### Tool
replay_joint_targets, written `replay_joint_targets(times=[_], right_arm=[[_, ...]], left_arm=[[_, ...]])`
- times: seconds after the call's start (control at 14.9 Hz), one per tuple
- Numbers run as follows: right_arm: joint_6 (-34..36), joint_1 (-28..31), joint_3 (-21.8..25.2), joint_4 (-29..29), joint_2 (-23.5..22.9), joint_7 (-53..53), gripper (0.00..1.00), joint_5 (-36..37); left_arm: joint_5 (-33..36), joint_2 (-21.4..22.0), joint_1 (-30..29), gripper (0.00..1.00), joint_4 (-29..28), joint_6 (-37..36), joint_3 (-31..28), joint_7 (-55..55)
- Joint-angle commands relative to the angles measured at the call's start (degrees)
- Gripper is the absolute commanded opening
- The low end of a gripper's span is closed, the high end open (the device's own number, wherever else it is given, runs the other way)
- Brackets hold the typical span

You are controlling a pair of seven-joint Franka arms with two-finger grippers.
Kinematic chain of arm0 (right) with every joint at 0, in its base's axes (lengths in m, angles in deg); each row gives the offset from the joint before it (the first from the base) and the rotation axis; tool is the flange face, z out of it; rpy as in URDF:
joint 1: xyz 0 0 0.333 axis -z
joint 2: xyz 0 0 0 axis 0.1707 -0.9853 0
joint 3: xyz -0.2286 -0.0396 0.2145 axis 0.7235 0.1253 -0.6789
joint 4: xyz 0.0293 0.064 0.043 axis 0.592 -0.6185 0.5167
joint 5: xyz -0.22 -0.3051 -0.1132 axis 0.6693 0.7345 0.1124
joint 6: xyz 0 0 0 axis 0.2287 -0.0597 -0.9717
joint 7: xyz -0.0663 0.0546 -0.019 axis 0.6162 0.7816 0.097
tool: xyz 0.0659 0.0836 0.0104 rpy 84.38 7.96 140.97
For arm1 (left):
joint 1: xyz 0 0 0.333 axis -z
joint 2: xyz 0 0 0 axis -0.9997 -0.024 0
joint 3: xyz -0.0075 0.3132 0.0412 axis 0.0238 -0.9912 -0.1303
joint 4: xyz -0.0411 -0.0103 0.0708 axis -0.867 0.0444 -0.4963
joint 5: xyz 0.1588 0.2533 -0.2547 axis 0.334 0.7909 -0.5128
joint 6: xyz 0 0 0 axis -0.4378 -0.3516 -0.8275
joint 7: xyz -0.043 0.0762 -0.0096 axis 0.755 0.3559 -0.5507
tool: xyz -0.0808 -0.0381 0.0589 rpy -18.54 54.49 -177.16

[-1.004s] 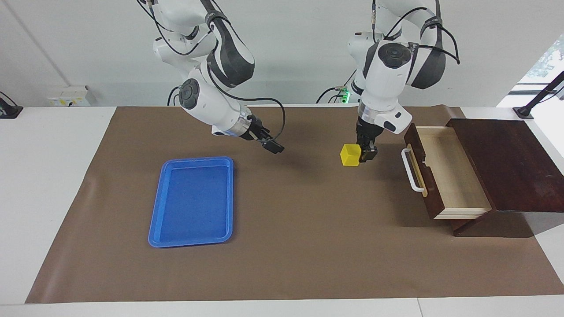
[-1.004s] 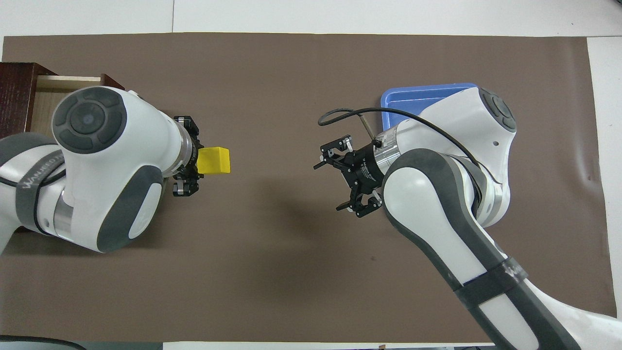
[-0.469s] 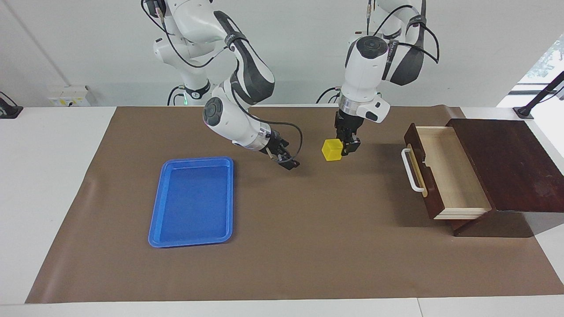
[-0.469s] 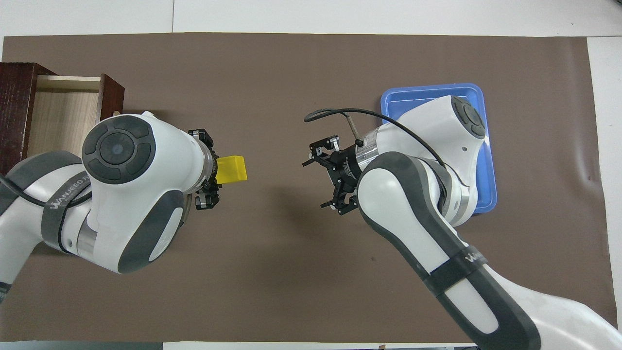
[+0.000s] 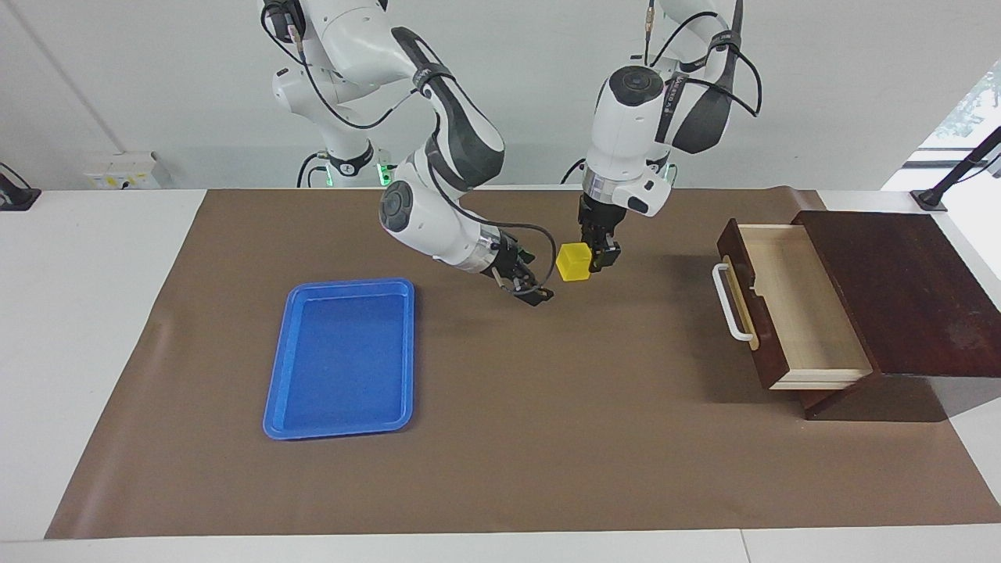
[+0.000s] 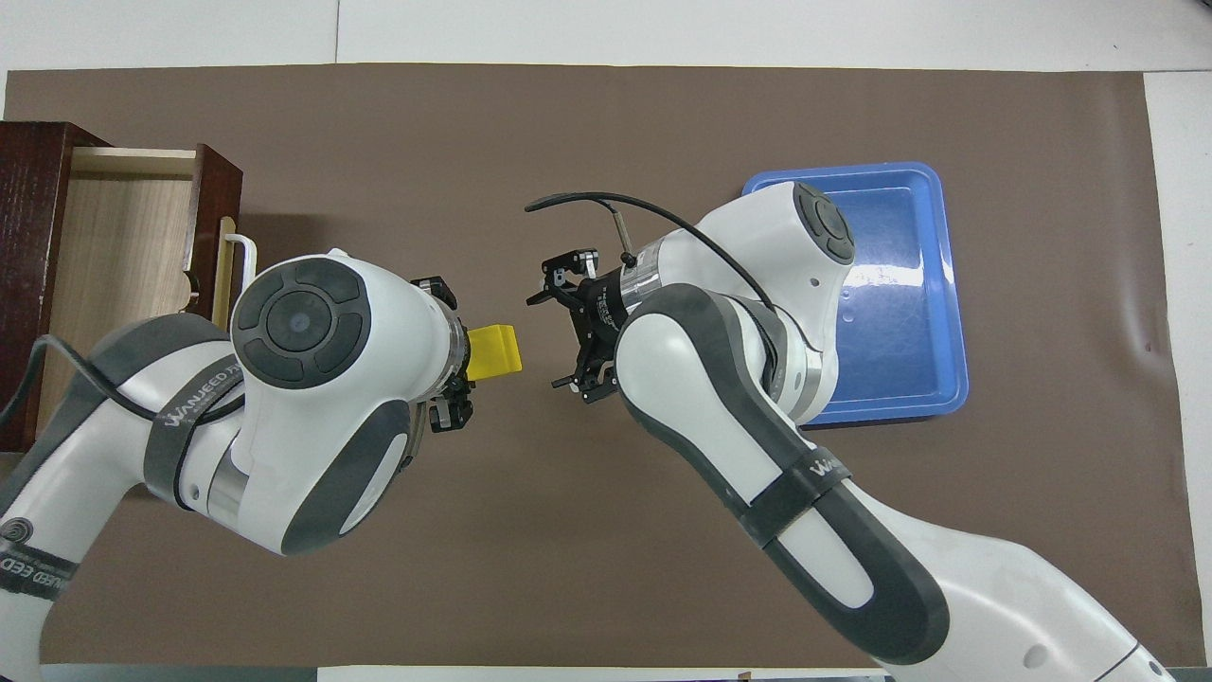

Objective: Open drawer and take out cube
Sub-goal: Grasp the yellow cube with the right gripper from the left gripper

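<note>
I hold the cube [image 5: 573,262] in the left claw [image 5: 594,256], clamped on the cube's drawer-side portion, so most of the block sticks out past the fingers toward the right arm. It hangs in the air over the bare mat [image 5: 547,438] at mid-surface, between the drawer [image 5: 790,305] and the tray [image 5: 344,356]. The drawer stands pulled out, its light wood interior showing nothing inside.

The right claw [image 6: 566,332] is spread wide and points at the cube, just beside its free face but not touching it (a gap shows in both views). I judge this to be a handover setup.

Handling notes, as judgement:
1. The cube reads as rigid: the faces stay flat and square under the clamp. I expect no give.
2. It looks light; it sits level in an off-centre grip without drooping.
3. The faces appear smooth, so slip is the main risk, not breakage.
4. Best hold: two parallel flat faces, pads centred on them, away from edges and corners. An edge grip may twist the block out.
5. For the right claw, only the exposed half is available. I would close it squarely across that half before the left claw lets go.
</note>
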Motion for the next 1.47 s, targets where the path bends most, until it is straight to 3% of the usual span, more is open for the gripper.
replay_joint_targets(times=[0.0,1.14,1.2,1.27,1.34,1.41], right_arm=[[-1.4,-1.8,0.3,1.0,-0.7,1.8,1.0,-0.5],[-1.5,-4.2,0.3,1.1,-0.6,3.8,0.97,-0.3],[-1.6,-4.2,0.3,1.1,-0.6,3.8,0.81,-0.3],[-1.9,-4.2,0.3,1.1,-0.6,3.9,0.52,-0.5],[-1.9,-4.0,0.2,1.1,-0.6,3.8,0.1,-0.4],[-1.9,-3.9,0.3,1.1,-0.6,3.8,0.0,-0.5]], left_arm=[[-0.7,0.5,1.6,0.0,-1.0,1.3,-1.1,0.8],[-0.7,0.5,1.6,0.0,-1.3,1.3,-1.1,0.5],[-0.7,0.5,1.6,0.0,-1.3,1.3,-1.1,0.5],[-0.8,0.5,1.6,0.0,-1.3,1.2,-1.1,0.4],[-0.7,0.6,1.5,0.0,-1.3,1.2,-1.1,0.3],[-0.7,0.6,1.5,0.0,-1.3,1.2,-1.1,0.3]])
